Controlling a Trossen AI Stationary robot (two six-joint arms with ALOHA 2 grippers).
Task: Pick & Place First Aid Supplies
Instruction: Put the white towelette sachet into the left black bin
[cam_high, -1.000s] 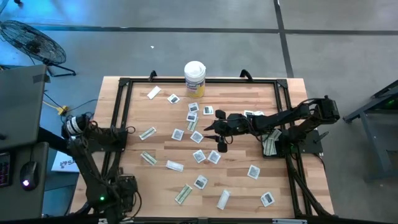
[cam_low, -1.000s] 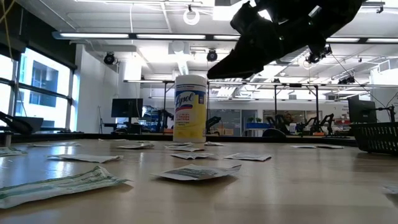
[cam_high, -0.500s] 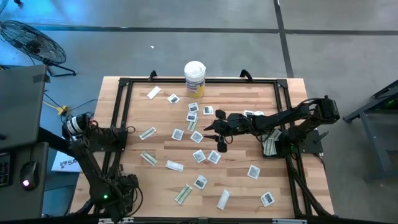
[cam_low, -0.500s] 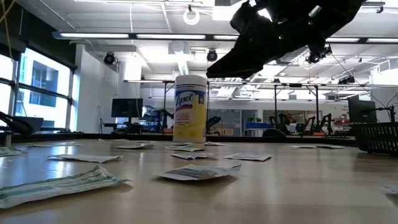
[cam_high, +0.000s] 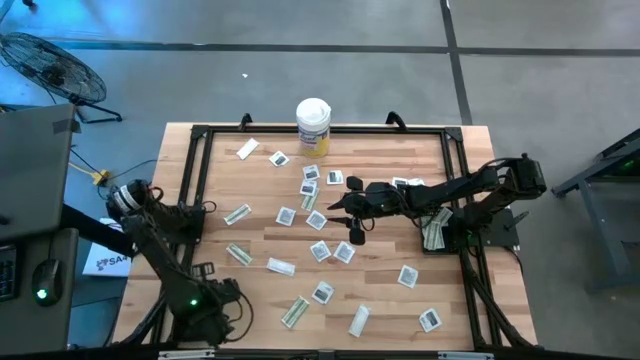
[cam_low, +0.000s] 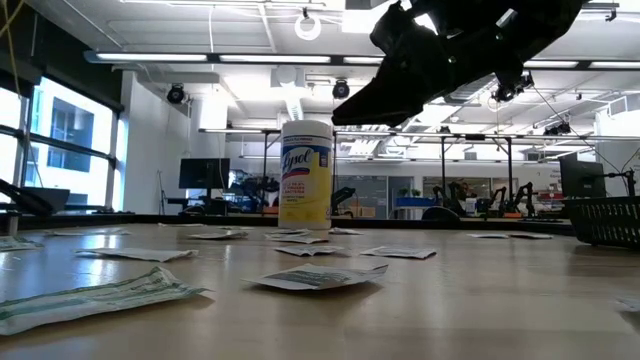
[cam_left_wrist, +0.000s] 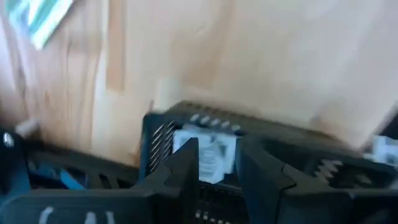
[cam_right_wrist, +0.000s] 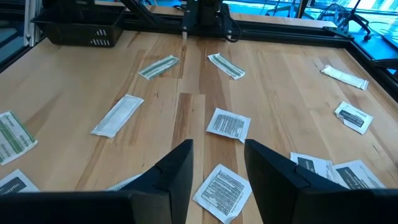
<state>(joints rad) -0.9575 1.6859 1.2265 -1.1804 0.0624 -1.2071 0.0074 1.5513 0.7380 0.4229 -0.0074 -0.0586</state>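
Many first aid supplies lie flat on the wooden table: square white sachets (cam_high: 318, 250) (cam_right_wrist: 229, 124) and narrow pale-green wrappers (cam_high: 294, 312). My left gripper (cam_high: 218, 298) (cam_left_wrist: 217, 165) points down over a black basket (cam_left_wrist: 161, 134) at the table's near left. Its fingers are apart, and a white packet (cam_left_wrist: 214, 149) shows beyond them inside the basket. My right gripper (cam_high: 338, 205) (cam_right_wrist: 217, 168) hovers open above the table's middle, pointing toward the left edge, with nothing between its fingers.
A tall white canister with a yellow label (cam_high: 313, 125) (cam_low: 306, 172) stands at the far edge. A second black basket (cam_high: 436, 236) holding green wrappers sits at the right, under my right arm. A black frame (cam_high: 200, 135) runs around the table's edges.
My left arm has swung along the near edge toward the table's right, carrying its gripper a short way over the near-left corner. My right arm and the packets on the table have not moved.
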